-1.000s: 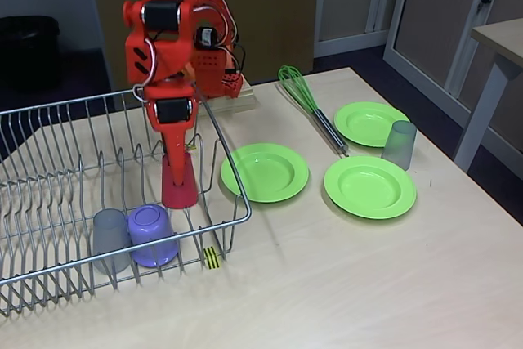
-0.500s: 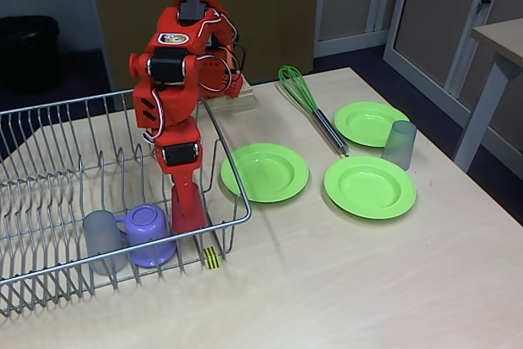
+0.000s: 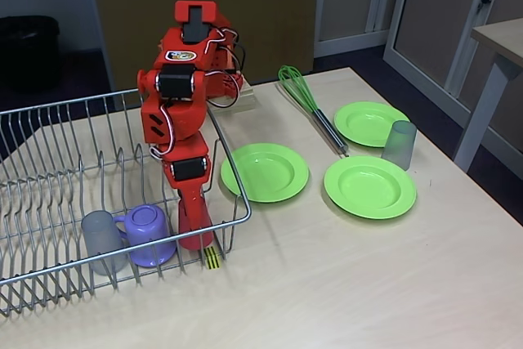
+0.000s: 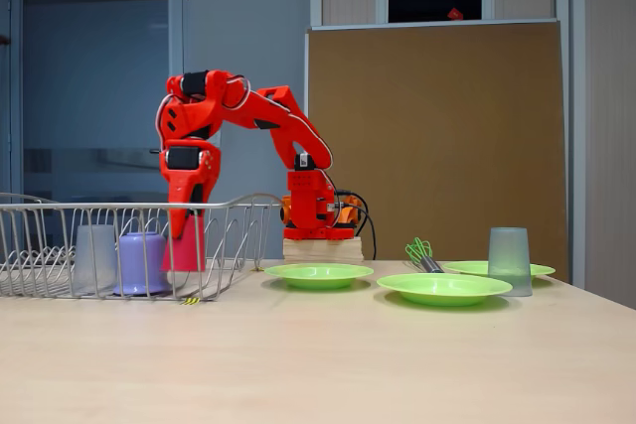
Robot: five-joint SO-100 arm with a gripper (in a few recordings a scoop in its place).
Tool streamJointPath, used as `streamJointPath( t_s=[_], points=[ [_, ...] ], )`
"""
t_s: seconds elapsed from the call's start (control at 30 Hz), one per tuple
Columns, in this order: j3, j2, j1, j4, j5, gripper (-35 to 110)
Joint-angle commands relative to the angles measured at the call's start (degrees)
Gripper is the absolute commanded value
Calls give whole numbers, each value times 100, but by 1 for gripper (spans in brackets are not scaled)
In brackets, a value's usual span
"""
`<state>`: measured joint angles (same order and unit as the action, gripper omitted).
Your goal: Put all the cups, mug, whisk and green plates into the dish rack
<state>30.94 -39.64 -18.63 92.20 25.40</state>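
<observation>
My red gripper (image 3: 193,220) points down inside the dish rack (image 3: 234,176) at its front right corner, shut on the red cup (image 3: 195,236), which sits low by the rack floor. Left of it in the rack stand the purple mug (image 3: 150,234) and a grey cup (image 3: 99,239). From the side, the gripper (image 4: 184,237) holds the red cup (image 4: 183,248) beside the mug (image 4: 141,263). On the table lie three green plates (image 3: 265,172) (image 3: 369,186) (image 3: 369,123), the green whisk (image 3: 307,105) and another grey cup (image 3: 399,145).
The arm's base (image 3: 219,79) stands on a wooden block behind the rack's right end. A yellow-black tag (image 3: 212,258) marks the rack's front corner. A second table (image 3: 500,38) stands at the far right.
The arm came forward and down, bringing the red cup to the rack's front right corner. The mug and the grey cup in the rack shifted slightly left.
</observation>
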Motion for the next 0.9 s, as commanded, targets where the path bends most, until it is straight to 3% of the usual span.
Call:
streamJointPath(
  t_s=[0.0,0.87],
  points=[
    [-352,44,70,158,-53,19],
    [-1169,712,62,545,-158,33]
  ],
)
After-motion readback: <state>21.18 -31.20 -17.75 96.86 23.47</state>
